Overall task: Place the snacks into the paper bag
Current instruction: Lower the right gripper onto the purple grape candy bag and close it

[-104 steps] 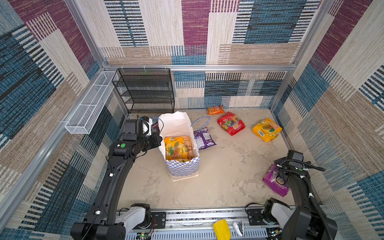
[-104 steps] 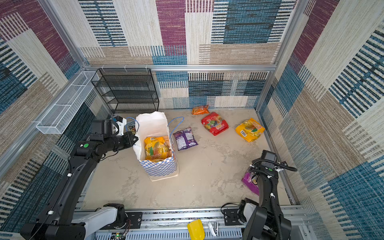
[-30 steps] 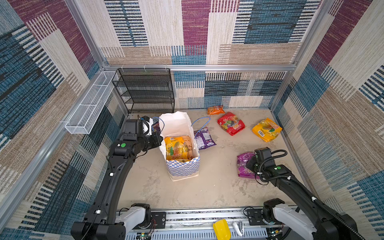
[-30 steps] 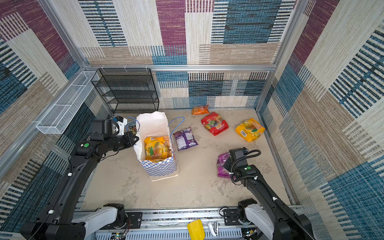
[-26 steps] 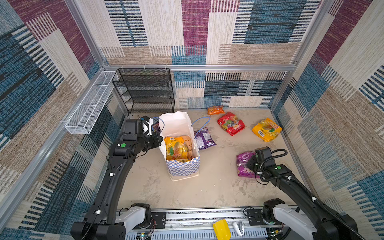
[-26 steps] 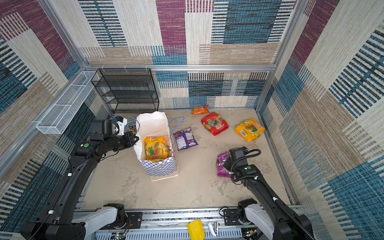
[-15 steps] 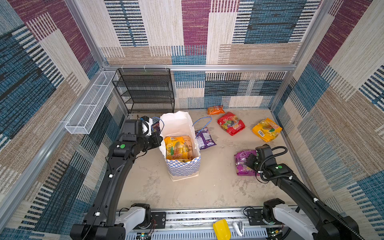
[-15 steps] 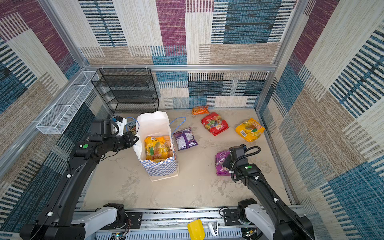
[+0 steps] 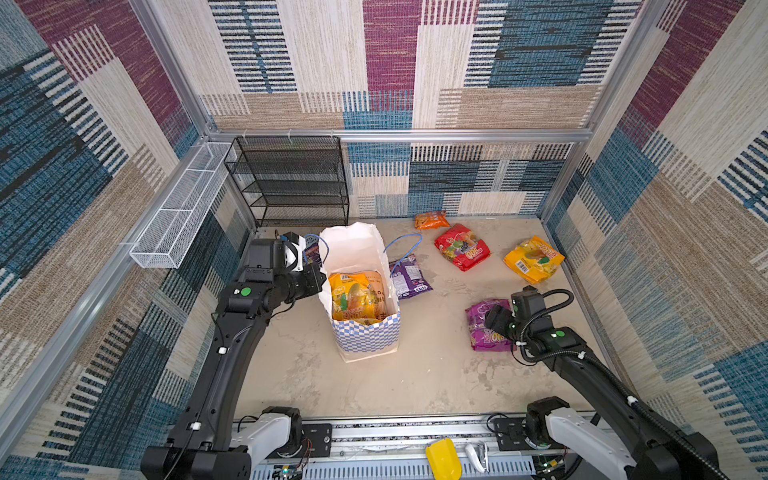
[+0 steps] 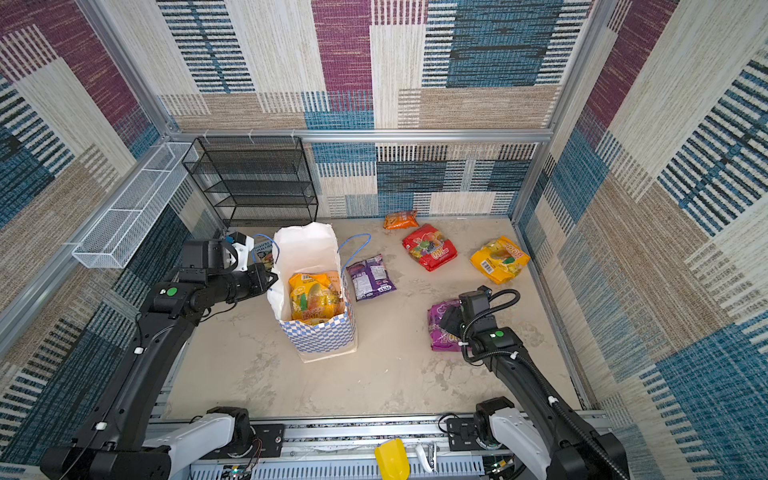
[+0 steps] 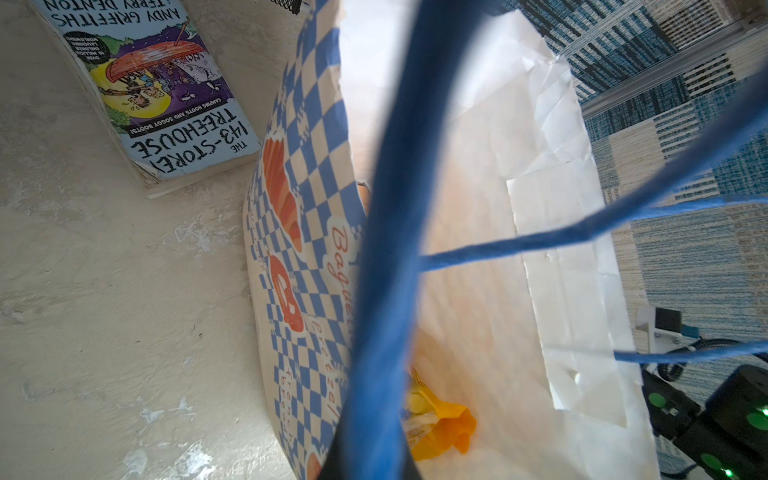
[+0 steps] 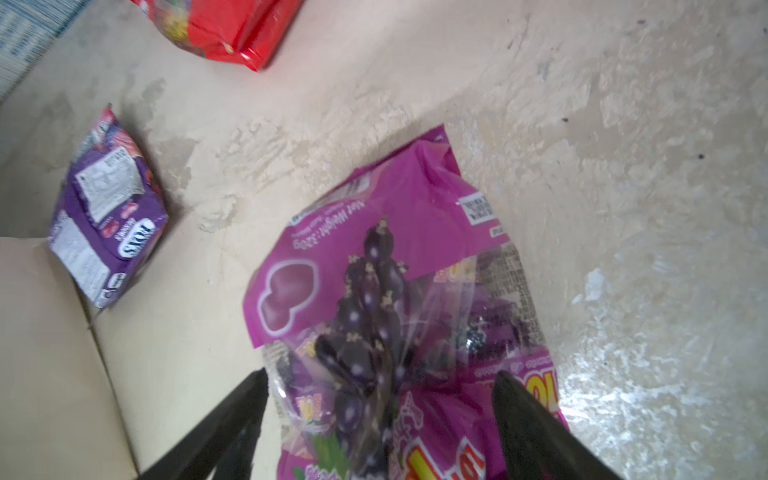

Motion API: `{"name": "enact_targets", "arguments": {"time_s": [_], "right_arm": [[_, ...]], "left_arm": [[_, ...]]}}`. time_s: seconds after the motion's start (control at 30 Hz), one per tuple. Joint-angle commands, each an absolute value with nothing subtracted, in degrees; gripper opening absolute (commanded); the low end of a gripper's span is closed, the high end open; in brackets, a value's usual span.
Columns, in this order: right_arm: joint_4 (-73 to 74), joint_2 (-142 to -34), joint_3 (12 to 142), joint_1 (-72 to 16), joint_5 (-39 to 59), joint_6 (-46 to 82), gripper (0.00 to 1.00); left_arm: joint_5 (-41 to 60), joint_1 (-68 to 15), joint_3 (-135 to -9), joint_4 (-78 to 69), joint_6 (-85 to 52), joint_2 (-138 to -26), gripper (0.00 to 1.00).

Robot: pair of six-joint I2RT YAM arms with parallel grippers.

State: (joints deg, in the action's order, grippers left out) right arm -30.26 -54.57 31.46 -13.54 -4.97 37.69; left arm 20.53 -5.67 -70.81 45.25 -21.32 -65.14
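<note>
A rack (image 9: 291,183) fills the tabletop's (image 9: 415,382) back-left corner, with a book (image 11: 166,95) and the upright bag (image 9: 365,343) before it. Lying flat: orange packet (image 9: 431,219) at the back edge, red packet (image 9: 462,247), yellow packet (image 9: 534,259) by the right edge, purple packet (image 9: 409,277) beside the bag, magenta packet (image 9: 482,330) further front.

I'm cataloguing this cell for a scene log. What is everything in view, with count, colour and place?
paper bag: 1, blue-and-white checked, white inside; upright mid-floor
bagged packets: at least 2, one yellow, one peach-orange; inside the paper bag
small purple packet: 1, purple; floor, beside the bag
magenta packet: 1, magenta; floor, under the right claw
red packet: 1, red; floor toward the back
yellow packet: 1, yellow; floor near the right wall
orange packet: 1, orange; floor at the back wall
book: 1, blue-grey; floor, left of the bag
mesh rack: 1, black; back-left corner
wire basket: 1, white; left wall
left claw: 1, black; shut, at the bag's left rim
right claw: 1, black; open, straddling the magenta packet
</note>
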Motion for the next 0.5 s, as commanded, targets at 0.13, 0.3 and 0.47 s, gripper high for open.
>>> {"name": "enact_targets", "arguments": {"time_s": [0.13, 0.3, 0.47], "right_arm": [[-27.4, -57.9, 30.4, -13.6, -4.1, 38.6, 0.59], [-26.2, -59.2, 30.4, -13.6, -2.5, 38.6, 0.28], [-24.9, -58.3, 30.2, -13.6, 0.7, 39.0, 0.02]], "left_arm": [[23.5, -5.6, -70.7, 42.8, -21.8, -65.1, 0.0], [23.3, -5.6, -70.7, 42.8, -21.7, -64.3, 0.0], [23.5, -5.6, -70.7, 42.7, -21.8, -64.0, 0.0]]}}
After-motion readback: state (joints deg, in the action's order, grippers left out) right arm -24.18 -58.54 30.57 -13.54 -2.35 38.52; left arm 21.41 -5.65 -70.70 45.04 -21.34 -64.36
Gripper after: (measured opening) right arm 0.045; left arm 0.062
